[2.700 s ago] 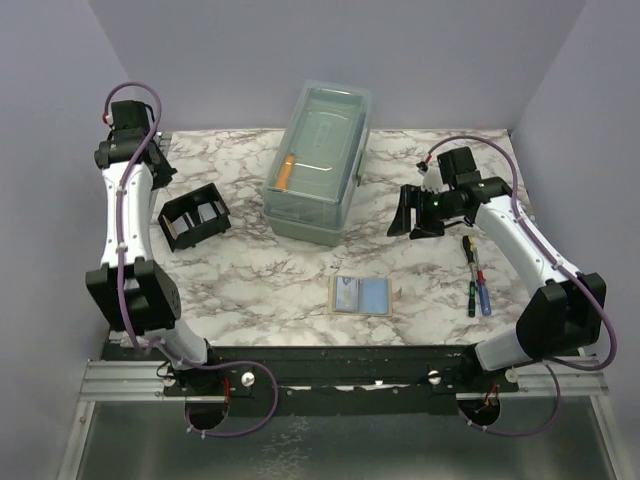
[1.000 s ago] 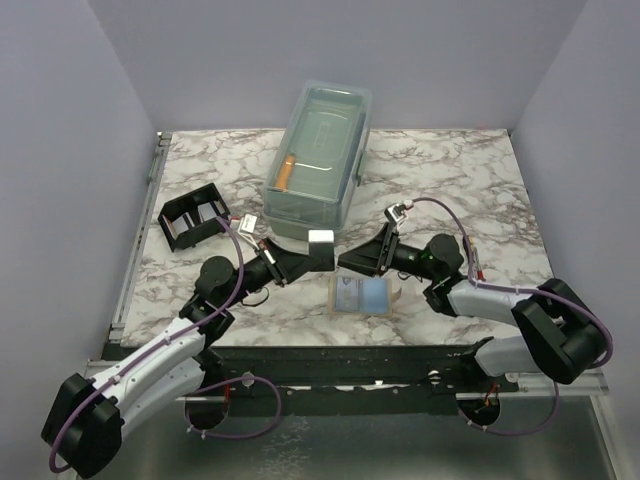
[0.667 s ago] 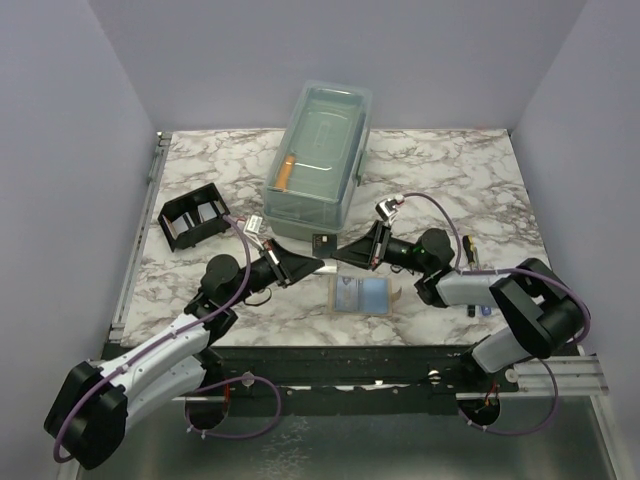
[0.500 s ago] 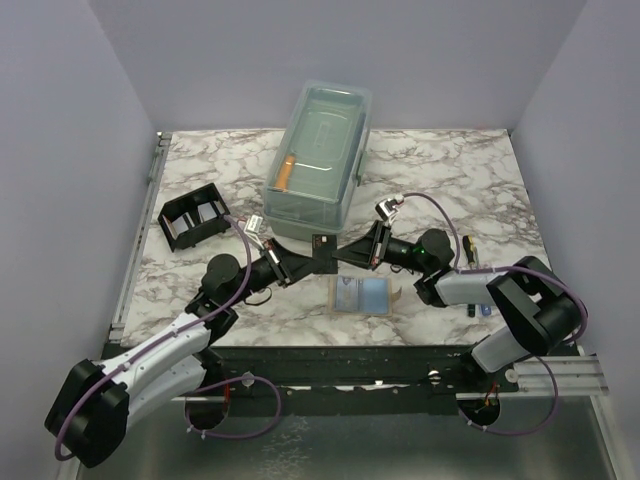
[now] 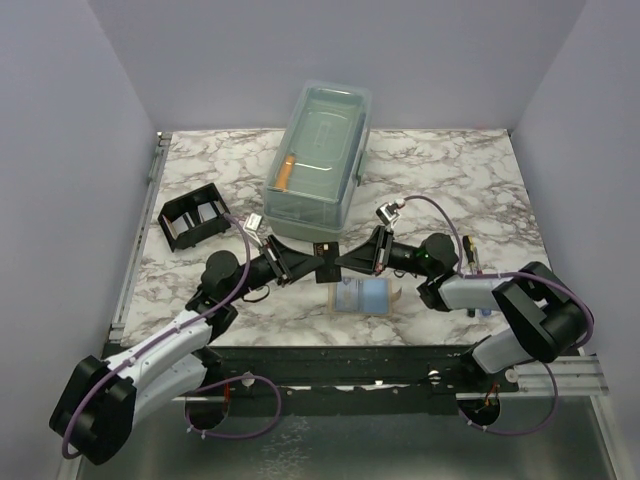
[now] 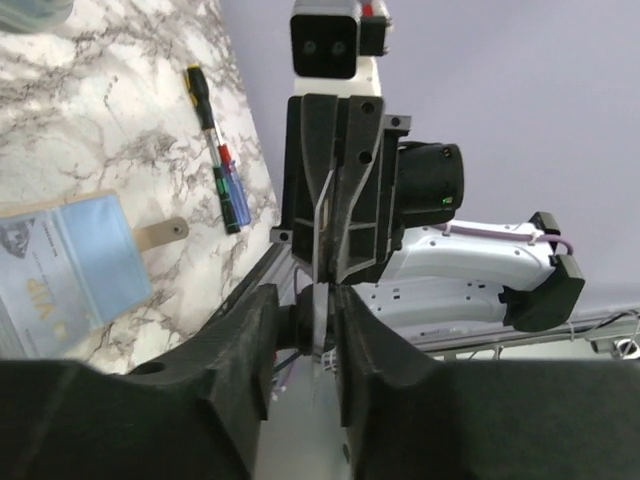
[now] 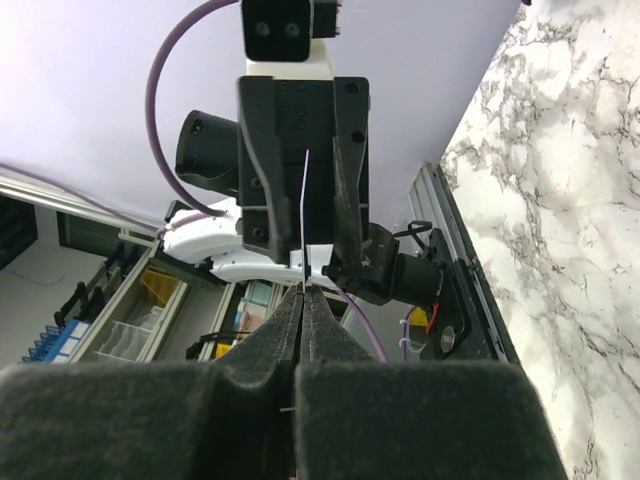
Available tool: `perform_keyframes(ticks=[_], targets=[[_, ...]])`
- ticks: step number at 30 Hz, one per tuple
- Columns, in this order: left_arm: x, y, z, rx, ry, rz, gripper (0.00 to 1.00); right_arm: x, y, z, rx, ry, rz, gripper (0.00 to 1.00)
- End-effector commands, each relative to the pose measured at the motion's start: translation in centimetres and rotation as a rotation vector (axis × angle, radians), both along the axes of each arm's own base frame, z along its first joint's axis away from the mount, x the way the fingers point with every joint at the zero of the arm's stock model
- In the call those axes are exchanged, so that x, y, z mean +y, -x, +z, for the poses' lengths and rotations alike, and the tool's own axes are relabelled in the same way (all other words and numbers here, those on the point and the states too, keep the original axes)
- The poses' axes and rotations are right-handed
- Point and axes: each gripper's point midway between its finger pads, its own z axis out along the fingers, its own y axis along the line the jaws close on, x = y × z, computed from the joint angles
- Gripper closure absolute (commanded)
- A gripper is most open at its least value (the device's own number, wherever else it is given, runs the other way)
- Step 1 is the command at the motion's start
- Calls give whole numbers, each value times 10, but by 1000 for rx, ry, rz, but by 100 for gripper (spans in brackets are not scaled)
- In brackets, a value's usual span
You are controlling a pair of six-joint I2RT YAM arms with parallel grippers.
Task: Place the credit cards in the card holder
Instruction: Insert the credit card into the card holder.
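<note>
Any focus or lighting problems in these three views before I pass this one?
Top view: evenly lit, soft shadows, sharp throughout, though the card is tiny. Left wrist: the left gripper is dark and out of focus up close, while the table beyond is sharp. Right wrist: the right gripper blurs likewise, and the card is edge-on, only a thin line.

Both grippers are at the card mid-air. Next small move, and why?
Probably close the left gripper on the dark card. Its jaws stand apart on either side of the card, while the right gripper is shut on the card's edge.
</note>
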Motion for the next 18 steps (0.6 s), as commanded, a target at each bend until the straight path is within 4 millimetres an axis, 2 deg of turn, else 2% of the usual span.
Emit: perform_keyframes(ticks=[1,3,4,5,6,7,9,10,14,16,18], targets=[[-6,4,2,-27,-6,-54,76,-1,10,1,-29,3,29,100],[-7,4,-1,-41,-24,-65,100,-2,10,-6,-6,30,31,100],[-8,3,-5,-38,-34,-67,100,-4,6,-16,24,76,16,97],[-8,3,-9,-41,-49,-70,100,-8,2,-29,60,136,-11,86],[-9,2,-18,-31,-78,-77,100,-14,-3,-49,114,230,-52,68],[-11,2,-28,-11,-113,-91,100,-22,-6,-69,160,329,-91,56],[-17,4,-47,30,-182,-137,100,-45,-8,-106,211,532,-173,40],[-22,7,-54,45,-206,-167,100,-57,-5,-119,229,609,-193,37],[-42,14,-81,88,-274,-232,100,-100,3,-155,310,767,-241,36],[-52,15,-93,103,-307,-254,100,-108,4,-162,315,778,-238,39],[-61,15,-104,111,-339,-274,100,-111,3,-170,321,817,-229,62]])
